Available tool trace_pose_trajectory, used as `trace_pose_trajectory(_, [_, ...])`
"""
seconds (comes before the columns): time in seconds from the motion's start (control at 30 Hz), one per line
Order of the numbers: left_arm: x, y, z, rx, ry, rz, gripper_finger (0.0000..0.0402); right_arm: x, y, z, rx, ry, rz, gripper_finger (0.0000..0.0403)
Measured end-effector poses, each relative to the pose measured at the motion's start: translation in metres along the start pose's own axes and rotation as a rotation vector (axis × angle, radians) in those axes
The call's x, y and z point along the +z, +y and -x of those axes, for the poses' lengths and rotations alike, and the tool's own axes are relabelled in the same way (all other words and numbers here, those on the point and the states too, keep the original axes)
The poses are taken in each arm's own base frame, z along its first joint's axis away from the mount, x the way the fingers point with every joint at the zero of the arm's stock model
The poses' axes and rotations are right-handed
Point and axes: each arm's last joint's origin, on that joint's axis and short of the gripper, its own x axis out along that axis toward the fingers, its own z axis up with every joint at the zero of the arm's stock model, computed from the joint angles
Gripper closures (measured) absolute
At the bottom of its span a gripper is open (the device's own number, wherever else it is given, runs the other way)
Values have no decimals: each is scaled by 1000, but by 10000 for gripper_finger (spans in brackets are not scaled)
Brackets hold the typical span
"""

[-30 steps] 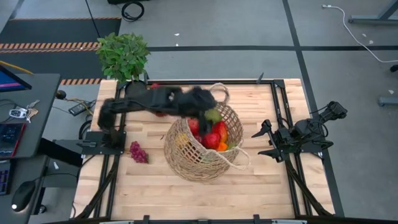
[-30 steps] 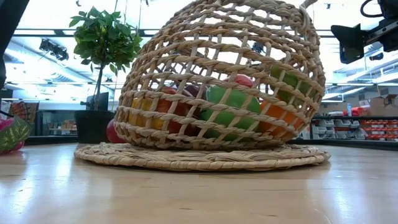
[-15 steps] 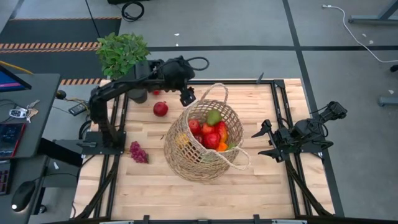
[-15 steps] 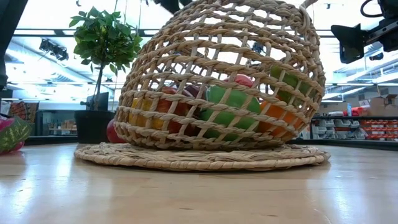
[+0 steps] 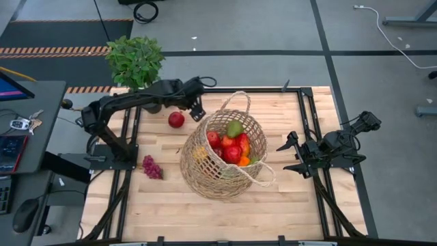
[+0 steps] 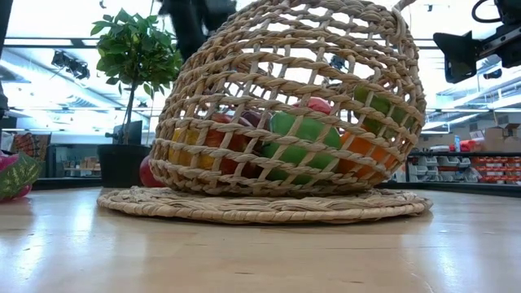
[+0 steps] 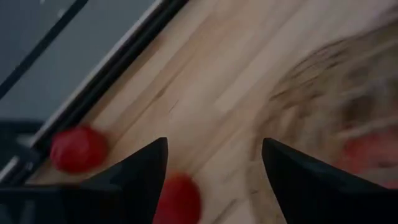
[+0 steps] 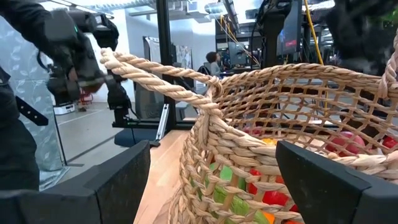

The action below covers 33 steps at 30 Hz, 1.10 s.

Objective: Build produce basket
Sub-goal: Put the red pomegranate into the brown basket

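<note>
We see the basket (image 5: 222,158) tipped, mouth facing far-right, no readable writing, left gripper (image 5: 196,109) jaws apart and empty above a red fruit (image 5: 176,119), right gripper (image 5: 292,154) spread wide.

Even, bright overhead light falls on the table (image 5: 287,205) with soft shadows. In the low view, ceiling glare blows out behind the basket (image 6: 293,106). The left wrist view is motion-blurred throughout.

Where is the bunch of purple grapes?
In the high view, the small dark purple grape bunch lies on the wooden table, on the left side, apart from the big round wicker basket.
</note>
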Motion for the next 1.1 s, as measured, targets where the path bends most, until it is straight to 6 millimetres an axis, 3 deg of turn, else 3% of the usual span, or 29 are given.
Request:
trace_pose_trajectory(0.17, [-25, 1, -31, 28, 87, 21, 149, 0, 0, 0, 0, -1, 0, 53])
trace_pose_trajectory(0.4, [-46, 2, -52, 83, 63, 91, 172, 0, 0, 0, 0, -1, 0, 53])
trace_pose_trajectory(0.57, [-57, 7, -47, 57, -89, 182, 186, 0, 0, 0, 0, -1, 0, 53])
trace_pose_trajectory(1.1, [-128, 11, -11, 45, -368, 367, 229, 0, 0, 0, 0, -1, 0, 53])
